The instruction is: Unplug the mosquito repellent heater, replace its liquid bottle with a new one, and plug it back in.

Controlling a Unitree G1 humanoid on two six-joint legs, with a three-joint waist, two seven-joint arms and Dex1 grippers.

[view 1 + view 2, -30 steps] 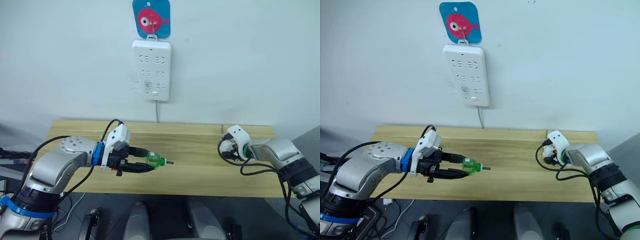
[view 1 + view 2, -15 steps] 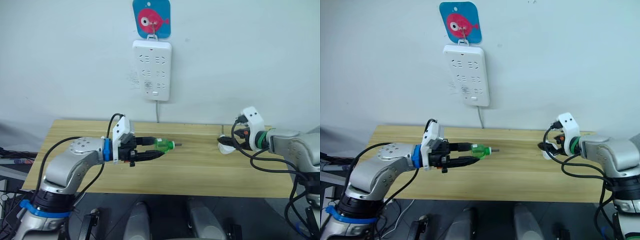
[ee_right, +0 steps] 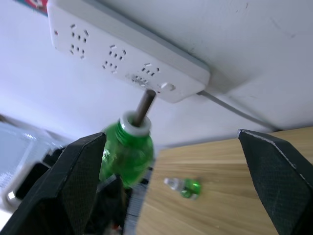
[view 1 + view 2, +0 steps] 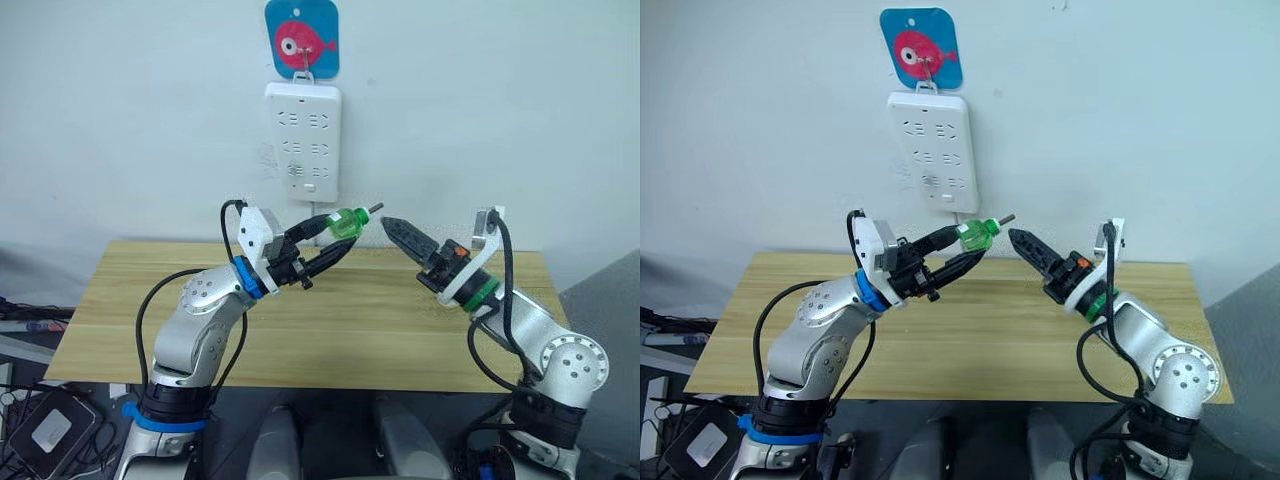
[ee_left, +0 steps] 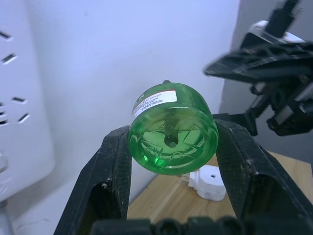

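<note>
- The left gripper (image 4: 335, 240) is raised above the tabletop (image 4: 400, 330), its two black fingers (image 5: 110, 171) pinching a green liquid bottle (image 4: 345, 221) by its sides, the bottle's base facing the wrist and its dark wick (image 4: 374, 208) pointing up and away toward the right arm.
- The right gripper (image 4: 400, 232) is also lifted over the tabletop, its fingers spread wide and holding nothing; its tips sit just beside the bottle's wick without touching it.
- In the right wrist view the held bottle (image 3: 126, 152) lies between the two open fingers (image 3: 78, 181), nearer one than the other.
- The mosquito repellent heater (image 5: 208, 182) lies on the tabletop below and beyond the held bottle, a small white piece well apart from both grippers; it is unplugged.
- A second small green bottle (image 3: 185, 186) stands upright on the wood, apart from both grippers.
- Farther back, a white power strip (image 4: 303, 140) hangs upright on the wall, its cable (image 4: 316, 225) running down behind the tabletop; its sockets look free.
- Above the strip, a blue hook plate with a pink fish (image 4: 301, 36) carries it on the wall.
</note>
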